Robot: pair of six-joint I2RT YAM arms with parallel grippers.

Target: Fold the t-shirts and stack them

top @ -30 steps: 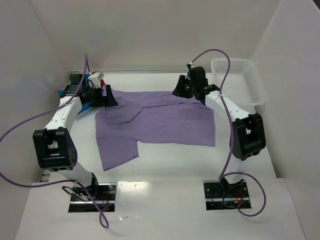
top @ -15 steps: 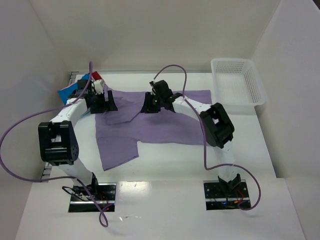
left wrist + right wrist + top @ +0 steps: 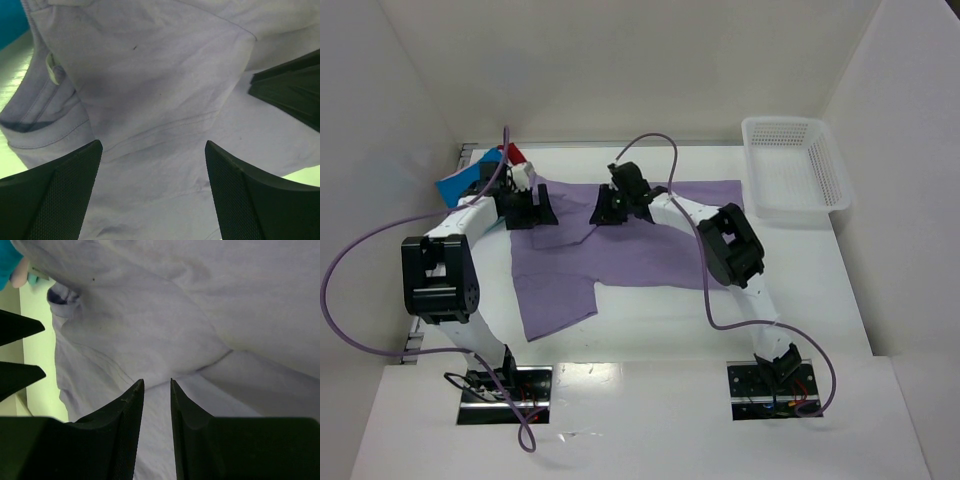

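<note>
The lavender t-shirt (image 3: 650, 255) lay spread on the bench (image 3: 660, 330), limp and light, probably best pinched along its folded-over sleeve, where the left pincer (image 3: 150, 145) hovered wide open and the right pincer (image 3: 156, 381) showed only a narrow slit, gripping nothing visible.

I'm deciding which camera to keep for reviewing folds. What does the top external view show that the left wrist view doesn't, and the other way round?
Only the top external view: the white mesh basket, the red shirt and the whole outline of the lavender t-shirt. Only the left wrist view: the collar and its stitching close up, beyond the open left pincer. Both: the lavender t-shirt and a bit of the blue shirt.
</note>
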